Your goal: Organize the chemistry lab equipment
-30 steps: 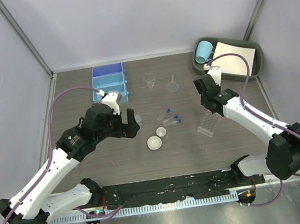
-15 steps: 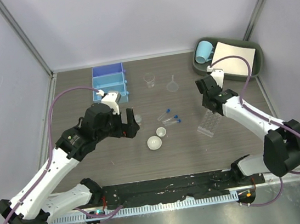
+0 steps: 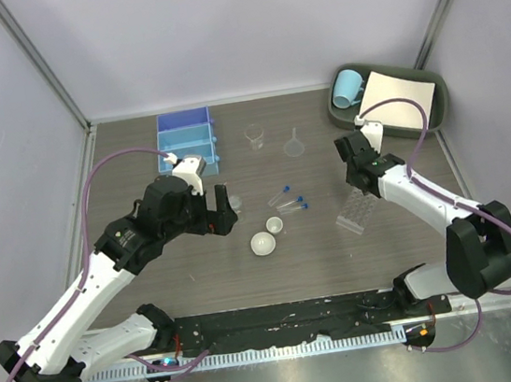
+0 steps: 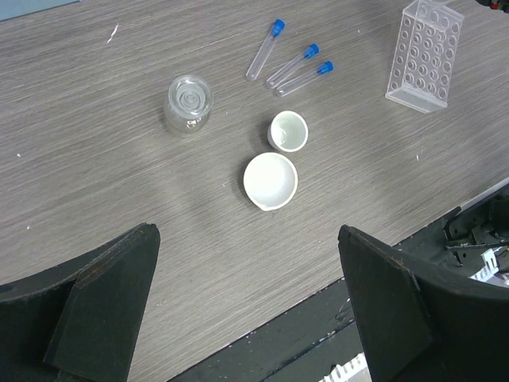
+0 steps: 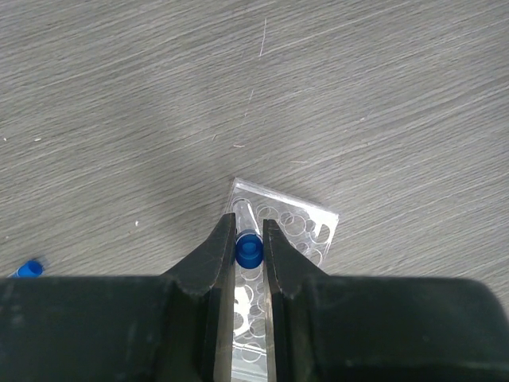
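Tube (image 5: 249, 250) pinched in right claw (image 5: 247, 231), over rack (image 5: 308, 226) corner.

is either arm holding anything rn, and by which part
The right gripper pinches a blue-capped tube by its cap, over the tube rack; the left gripper holds nothing.

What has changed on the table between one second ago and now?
The right end effector, shut on a blue-capped tube, shifted slightly to the right above the tube rack. The left end effector, open, hardly moved; the loose tubes and white dishes lie as before.
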Tool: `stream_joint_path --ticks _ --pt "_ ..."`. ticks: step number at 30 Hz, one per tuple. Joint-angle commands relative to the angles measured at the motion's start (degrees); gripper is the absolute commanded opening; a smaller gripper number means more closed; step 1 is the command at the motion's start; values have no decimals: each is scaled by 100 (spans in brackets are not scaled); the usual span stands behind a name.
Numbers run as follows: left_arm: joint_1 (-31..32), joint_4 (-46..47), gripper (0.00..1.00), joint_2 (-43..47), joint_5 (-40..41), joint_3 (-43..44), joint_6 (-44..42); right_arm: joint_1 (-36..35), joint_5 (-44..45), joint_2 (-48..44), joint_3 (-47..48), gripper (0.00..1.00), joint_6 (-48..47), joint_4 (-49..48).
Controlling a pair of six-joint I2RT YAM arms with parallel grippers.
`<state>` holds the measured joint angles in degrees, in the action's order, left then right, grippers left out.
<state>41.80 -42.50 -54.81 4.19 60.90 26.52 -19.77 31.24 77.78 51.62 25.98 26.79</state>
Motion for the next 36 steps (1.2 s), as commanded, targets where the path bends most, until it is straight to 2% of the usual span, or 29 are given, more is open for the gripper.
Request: stream_joint_path --ticks 1,15,18,21,22,23,24,27,30,36 --pt "-58 84 100 40 -111 0 -86 43 57 71 -11 1 127 -261" --pt "-84 93 100 -13 -164 -8 -77 79 -127 299 -222 2 285 -428" --pt "-93 93 100 -56 -172 -8 -60 87 -145 317 -231 6 285 -446" --pt "-111 93 100 -92 -199 0 -51 96 -127 317 -231 19 285 -446" --pt "-120 102 100 -100 -199 0 -51 96 -127 317 -240 29 285 -446" --pt "-120 102 100 -109 -199 -8 -51 96 -127 308 -240 34 276 -446" --pt "-120 110 100 -135 -199 0 -51 96 -119 299 -222 44 285 -437" --pt "-120 111 100 -171 -243 -17 -42 96 -66 203 -152 59 242 -350" --pt "-120 163 100 -276 -330 -17 -51 96 -13 63 -3 63 180 -157" --pt "-120 277 100 -741 -401 114 -51 52 -57 -614 173 65 127 151"
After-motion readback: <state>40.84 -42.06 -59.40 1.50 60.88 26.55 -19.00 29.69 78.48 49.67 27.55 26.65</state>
